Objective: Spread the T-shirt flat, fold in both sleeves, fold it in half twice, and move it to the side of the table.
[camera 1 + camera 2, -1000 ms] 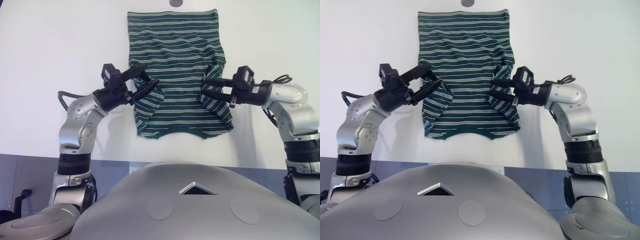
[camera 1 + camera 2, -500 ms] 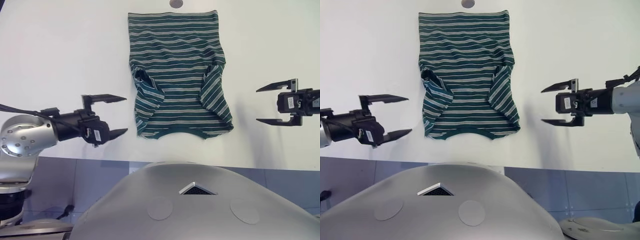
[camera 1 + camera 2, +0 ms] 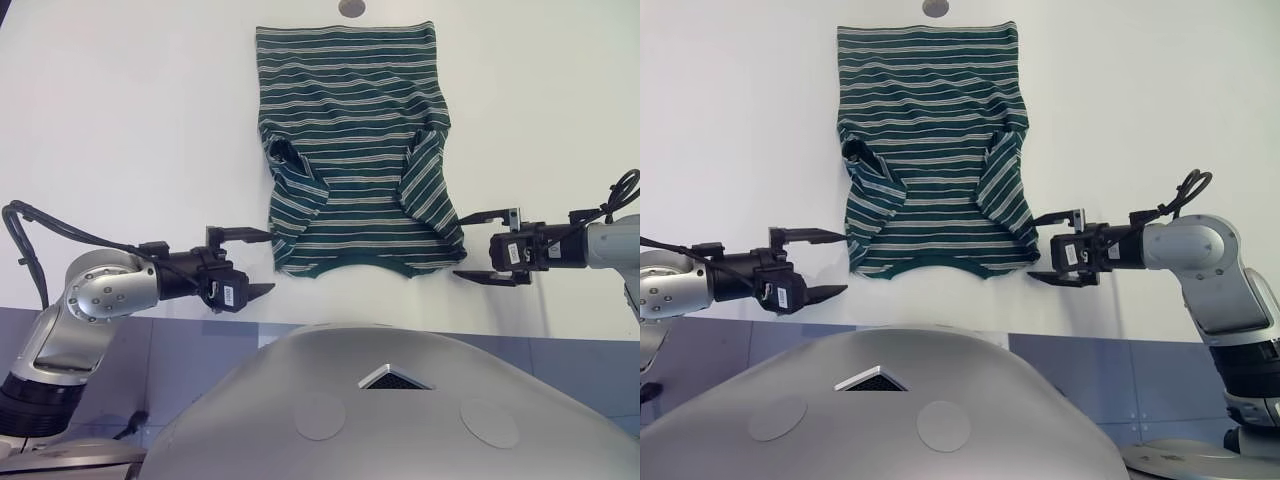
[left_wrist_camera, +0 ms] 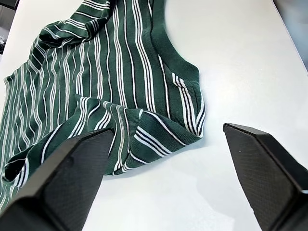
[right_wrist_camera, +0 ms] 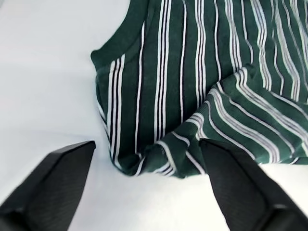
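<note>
Nearest, the white table [image 3: 120, 120]: its front edge runs just this side of both grippers, with bare surface to either side of the garment.

Left gripper [image 3: 270, 262]: fingers spread wide and holding nothing, low over the table just beside the shirt's near left corner. In the left wrist view that folded corner [image 4: 185, 120] lies between the two fingers [image 4: 62, 178], apart from both.

Right gripper [image 3: 458, 246]: likewise spread and empty, just beside the near right corner [image 5: 144, 163].

T-shirt [image 3: 355, 110]: dark green with thin white stripes, lying mid-table, neckline [image 3: 345, 268] toward the robot. Left sleeve [image 3: 295, 185] and right sleeve [image 3: 425, 185] are both folded inward over the body. The cloth is lightly rumpled around the sleeve folds and flatter beyond. The far hem [image 3: 345, 28] is straight.

Small grey disc [image 3: 351, 6]: on the table just past the hem, apart from it.

Open white surface lies well clear left and right of the shirt.
</note>
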Tool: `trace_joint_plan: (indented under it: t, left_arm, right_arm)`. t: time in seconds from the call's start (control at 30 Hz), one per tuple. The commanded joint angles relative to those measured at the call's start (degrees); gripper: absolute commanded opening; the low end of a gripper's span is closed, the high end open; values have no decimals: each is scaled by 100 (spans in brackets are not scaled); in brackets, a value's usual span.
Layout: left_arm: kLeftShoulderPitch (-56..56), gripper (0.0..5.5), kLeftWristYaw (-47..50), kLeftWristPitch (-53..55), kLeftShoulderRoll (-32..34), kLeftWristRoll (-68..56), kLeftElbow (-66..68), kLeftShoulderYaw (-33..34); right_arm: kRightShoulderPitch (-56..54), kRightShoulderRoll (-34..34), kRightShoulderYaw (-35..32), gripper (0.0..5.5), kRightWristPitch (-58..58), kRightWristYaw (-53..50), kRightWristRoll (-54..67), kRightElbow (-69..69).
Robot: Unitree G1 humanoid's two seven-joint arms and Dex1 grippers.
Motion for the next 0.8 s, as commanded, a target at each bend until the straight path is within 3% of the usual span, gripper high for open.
trace_joint_plan:
  t: [0.03, 0.27, 0.57, 0.7, 0.8]
  left_arm:
    - [-288, 346, 180, -16, -62, 156, 224, -144]
    - [-423, 233, 355, -179, -109, 375, 463, -498]
    - [-259, 43, 593, -347, -53, 781, 629, -730]
    - [-146, 1, 566, 106, -11, -80, 108, -270]
    - [-24, 32, 597, 569, 2, -442, -317, 63]
  right_arm:
    - [-109, -71, 94, 325, -144, -73, -170, 125]
    - [-206, 108, 347, 198, -92, -215, -257, 111]
    - [-185, -87, 298, 6, -174, -133, -129, 205]
    - [-81, -232, 160, 4, -228, -42, -27, 281]
    - [-48, -392, 77, 4, -320, 57, 35, 435]
